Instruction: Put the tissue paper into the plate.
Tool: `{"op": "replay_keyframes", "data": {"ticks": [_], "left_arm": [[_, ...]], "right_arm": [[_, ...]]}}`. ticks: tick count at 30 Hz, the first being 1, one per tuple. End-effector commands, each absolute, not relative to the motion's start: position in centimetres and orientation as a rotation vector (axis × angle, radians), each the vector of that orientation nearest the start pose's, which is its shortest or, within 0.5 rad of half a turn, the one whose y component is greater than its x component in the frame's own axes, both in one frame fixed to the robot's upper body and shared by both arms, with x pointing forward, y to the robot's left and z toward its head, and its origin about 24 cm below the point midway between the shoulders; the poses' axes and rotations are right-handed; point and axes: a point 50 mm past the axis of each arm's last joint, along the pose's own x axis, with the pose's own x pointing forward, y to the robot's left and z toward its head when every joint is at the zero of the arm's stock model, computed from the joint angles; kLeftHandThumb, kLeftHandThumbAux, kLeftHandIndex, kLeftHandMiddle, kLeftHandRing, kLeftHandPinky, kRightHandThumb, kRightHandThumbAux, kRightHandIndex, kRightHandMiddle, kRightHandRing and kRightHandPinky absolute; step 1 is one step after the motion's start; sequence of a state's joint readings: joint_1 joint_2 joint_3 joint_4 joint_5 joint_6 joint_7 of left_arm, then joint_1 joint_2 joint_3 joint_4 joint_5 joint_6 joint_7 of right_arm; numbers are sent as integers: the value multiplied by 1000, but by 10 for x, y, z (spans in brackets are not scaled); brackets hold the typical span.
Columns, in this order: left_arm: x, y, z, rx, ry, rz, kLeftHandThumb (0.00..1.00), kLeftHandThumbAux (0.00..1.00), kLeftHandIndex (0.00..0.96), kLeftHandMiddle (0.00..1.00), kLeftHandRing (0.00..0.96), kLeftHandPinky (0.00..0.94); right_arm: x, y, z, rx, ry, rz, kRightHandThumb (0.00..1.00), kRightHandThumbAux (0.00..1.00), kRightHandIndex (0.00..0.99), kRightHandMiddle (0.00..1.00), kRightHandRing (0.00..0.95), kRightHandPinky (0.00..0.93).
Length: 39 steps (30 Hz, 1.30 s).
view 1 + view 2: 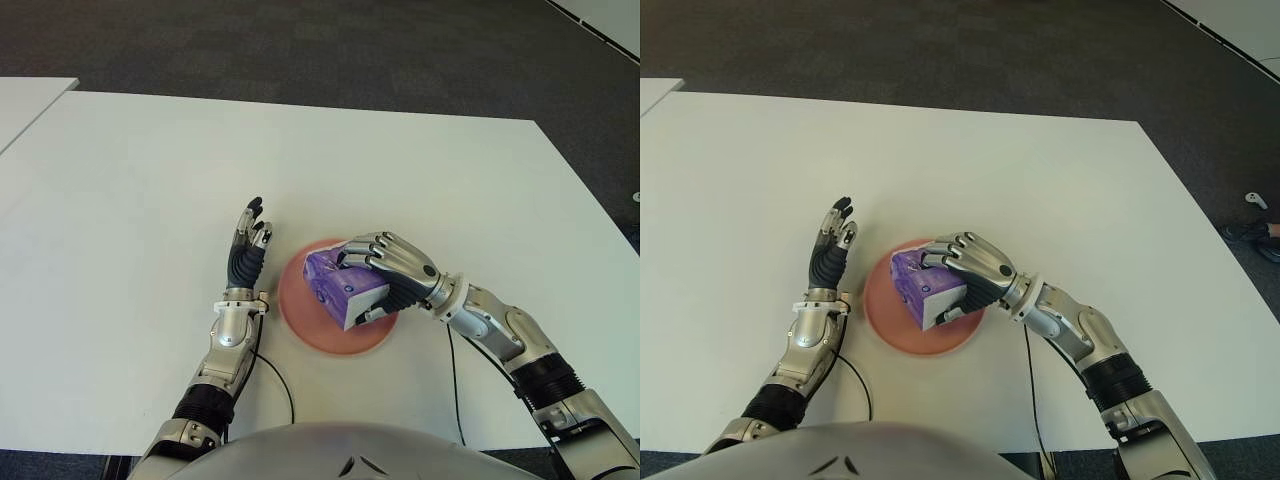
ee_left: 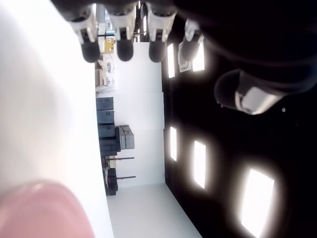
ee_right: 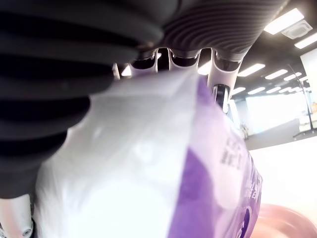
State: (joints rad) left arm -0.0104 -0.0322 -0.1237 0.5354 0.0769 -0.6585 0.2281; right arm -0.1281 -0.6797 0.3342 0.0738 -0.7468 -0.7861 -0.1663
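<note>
This looks like an office or a lab. A big white table (image 1: 400,170) stands on dark grey carpet (image 1: 300,45). Long lights (image 3: 285,21) shine on the ceiling. Grey cabinets (image 2: 106,124) stand far off by a white wall (image 2: 136,99).

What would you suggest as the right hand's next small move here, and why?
Probably open the fingers and let go: the right hand is shut on the tissue pack, which already sits over the pink plate. The left hand shows open beside the plate.

Right hand (image 1: 385,268) hides tissue pack (image 1: 335,283) top.
</note>
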Motion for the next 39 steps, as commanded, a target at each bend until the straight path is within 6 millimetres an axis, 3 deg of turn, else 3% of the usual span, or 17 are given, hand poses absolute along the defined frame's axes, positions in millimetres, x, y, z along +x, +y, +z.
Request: {"op": "replay_keyframes", "data": {"ticks": [1, 2, 3, 4, 5, 8, 12, 17, 39], "left_arm": [[159, 144, -79, 136, 207, 83, 0, 369, 0, 0, 0, 0], [158, 144, -79, 137, 206, 83, 0, 367, 0, 0, 0, 0], [158, 144, -79, 137, 204, 83, 0, 366, 0, 0, 0, 0], [158, 144, -79, 137, 203, 82, 0, 363, 0, 0, 0, 0], [158, 143, -79, 136, 203, 81, 0, 361, 0, 0, 0, 0], [159, 143, -79, 124, 204, 74, 0, 361, 0, 0, 0, 0], [159, 142, -78, 117, 204, 73, 0, 368, 0, 0, 0, 0], [160, 142, -78, 115, 210, 75, 0, 373, 0, 0, 0, 0], [164, 144, -78, 136, 209, 70, 0, 360, 0, 0, 0, 0]], "right_arm": [[226, -148, 66, -1145, -750, 737, 851, 672, 419, 570, 772, 739], [226, -148, 66, -1145, -750, 737, 793, 686, 419, 528, 642, 617], [227, -148, 64, -1171, -730, 768, 772, 691, 419, 513, 595, 573], [227, -148, 63, -1191, -714, 792, 594, 586, 295, 329, 381, 366], [227, -147, 63, -1207, -700, 816, 478, 518, 215, 210, 243, 234], [227, -143, 71, -1236, -686, 851, 322, 405, 76, 68, 79, 76], [227, -143, 78, -1267, -668, 852, 240, 319, 15, 14, 16, 15], [228, -144, 77, -1284, -636, 837, 207, 277, 2, 2, 2, 2], [231, -144, 80, -1286, -594, 817, 151, 313, 0, 0, 0, 0]]}}
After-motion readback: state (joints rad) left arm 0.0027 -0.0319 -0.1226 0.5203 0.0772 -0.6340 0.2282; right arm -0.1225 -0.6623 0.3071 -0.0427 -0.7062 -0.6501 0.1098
